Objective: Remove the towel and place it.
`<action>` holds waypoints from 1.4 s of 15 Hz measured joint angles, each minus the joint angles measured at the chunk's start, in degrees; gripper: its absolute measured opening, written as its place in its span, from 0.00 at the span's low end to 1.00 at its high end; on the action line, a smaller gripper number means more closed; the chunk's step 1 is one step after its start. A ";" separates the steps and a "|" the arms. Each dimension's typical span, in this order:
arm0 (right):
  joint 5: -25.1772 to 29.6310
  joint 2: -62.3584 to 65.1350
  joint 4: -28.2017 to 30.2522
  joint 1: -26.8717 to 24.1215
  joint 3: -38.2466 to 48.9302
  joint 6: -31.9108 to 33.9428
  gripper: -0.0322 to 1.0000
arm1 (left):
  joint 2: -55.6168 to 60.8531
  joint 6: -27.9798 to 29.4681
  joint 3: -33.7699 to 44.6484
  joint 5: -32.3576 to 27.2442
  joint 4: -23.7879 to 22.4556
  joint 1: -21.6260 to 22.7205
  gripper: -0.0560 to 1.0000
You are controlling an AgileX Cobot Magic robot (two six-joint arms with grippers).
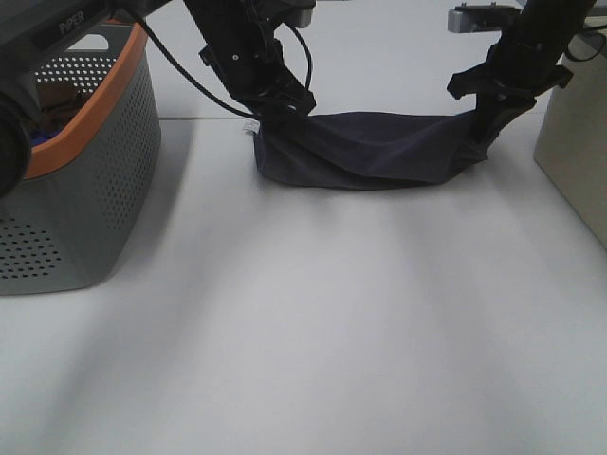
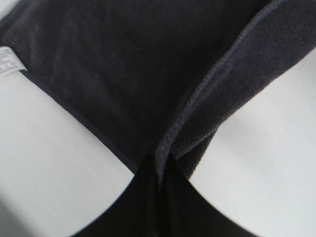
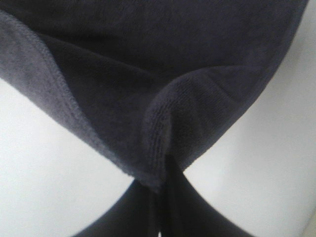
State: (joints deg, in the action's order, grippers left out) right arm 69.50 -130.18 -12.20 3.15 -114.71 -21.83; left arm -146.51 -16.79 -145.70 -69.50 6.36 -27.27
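You see the dark navy plush towel (image 1: 379,152) sagging beside the grey perforated plastic basket with orange rim (image 1: 95,199). The left gripper (image 1: 285,116) and the right gripper (image 1: 482,128) each pinch one end of it.

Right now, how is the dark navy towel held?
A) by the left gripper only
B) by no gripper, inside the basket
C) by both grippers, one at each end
C: the left gripper and right gripper each pinch one end of the dark navy towel.
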 joint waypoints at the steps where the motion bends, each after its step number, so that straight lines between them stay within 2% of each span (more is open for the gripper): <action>1: 0.00 0.69 -0.40 0.40 2.69 0.00 0.03 | 0.06 0.00 2.18 0.06 0.52 0.00 0.05; 2: 0.00 1.83 -0.34 0.63 5.39 0.00 0.03 | 0.46 0.00 4.41 0.06 0.63 0.00 0.05; 3: 0.00 3.78 0.23 0.80 10.20 0.00 0.03 | 2.12 0.00 9.97 0.11 0.80 0.00 0.05; 6: 0.00 5.16 4.18 0.80 17.70 0.00 0.03 | 6.70 -1.09 20.11 0.11 3.38 -0.06 0.05; 9: 0.00 6.25 4.98 0.80 22.52 0.00 0.03 | 9.34 -3.38 26.81 0.11 3.72 -1.60 0.05; 13: 0.00 7.45 5.33 0.80 28.71 -0.06 0.03 | 10.37 -5.79 32.60 0.00 3.95 -2.86 0.05; 17: -0.06 7.39 5.04 0.86 31.23 0.00 0.04 | 10.37 -6.36 33.69 0.00 3.95 -3.09 0.05; 18: -0.06 7.39 4.70 0.86 31.34 0.00 0.10 | 10.37 -6.65 33.69 0.00 3.95 -3.09 0.05; 19: -0.06 7.39 3.50 0.86 31.34 2.06 0.32 | 10.37 -7.28 33.86 0.00 3.95 -3.09 0.05; 21: -0.06 7.51 3.27 0.86 31.34 5.39 0.52 | 10.37 -7.51 33.92 0.00 3.95 -3.09 0.05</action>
State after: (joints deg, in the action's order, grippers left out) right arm 69.44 -122.67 -8.94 4.01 -83.37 -16.44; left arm -136.13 -24.29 -111.78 -69.50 10.31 -30.37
